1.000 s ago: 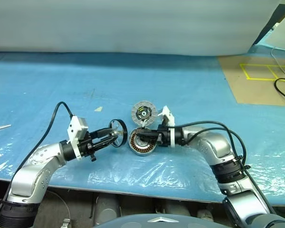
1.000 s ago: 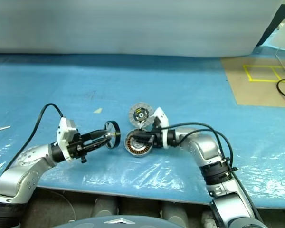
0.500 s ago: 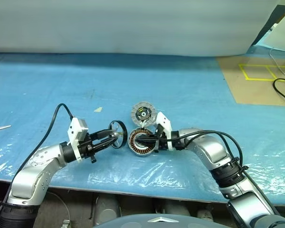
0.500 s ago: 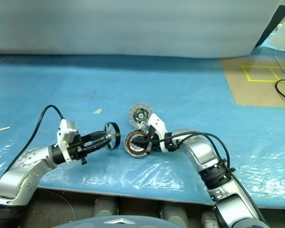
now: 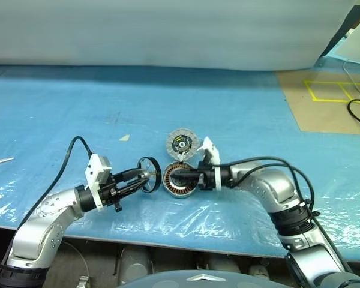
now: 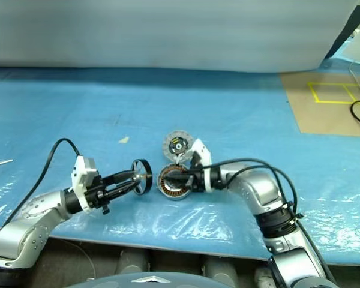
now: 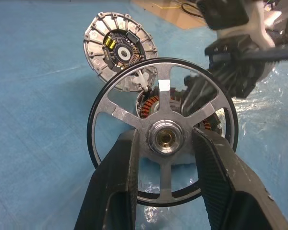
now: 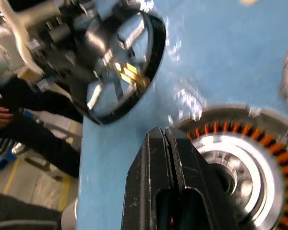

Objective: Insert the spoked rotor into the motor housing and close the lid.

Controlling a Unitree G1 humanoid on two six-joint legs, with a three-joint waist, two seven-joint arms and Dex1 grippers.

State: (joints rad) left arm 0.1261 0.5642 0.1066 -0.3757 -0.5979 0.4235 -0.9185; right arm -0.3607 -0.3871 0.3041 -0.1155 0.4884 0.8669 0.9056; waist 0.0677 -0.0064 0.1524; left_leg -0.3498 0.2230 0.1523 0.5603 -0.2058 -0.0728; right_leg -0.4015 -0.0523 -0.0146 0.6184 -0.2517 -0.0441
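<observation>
My left gripper [image 5: 143, 177] is shut on the hub of the spoked rotor [image 5: 149, 174], a silvery wheel with a dark rim, held upright just above the blue sheet. In the left wrist view its fingers [image 7: 122, 167] pinch the hub [image 7: 165, 138]. Just right of the rotor, the motor housing [image 5: 179, 181] sits with its copper windings showing. My right gripper [image 5: 175, 177] is shut, its fingers [image 8: 156, 158] pressed together and lying across the housing [image 8: 240, 158]. The lid [image 5: 182, 144] lies behind the housing, white-segmented face up.
A brown board with yellow tape [image 5: 333, 90] and a black cable [image 5: 359, 114] sit at the back right. A thin metal piece [image 5: 0, 161] lies at the far left. The table's front edge [image 5: 168, 240] runs close below both arms. A person's hand [image 8: 0, 117] shows beyond it.
My right gripper has moved a little over the housing. The rotor in my left gripper sits slightly lower, beside the housing. The lid has not moved.
</observation>
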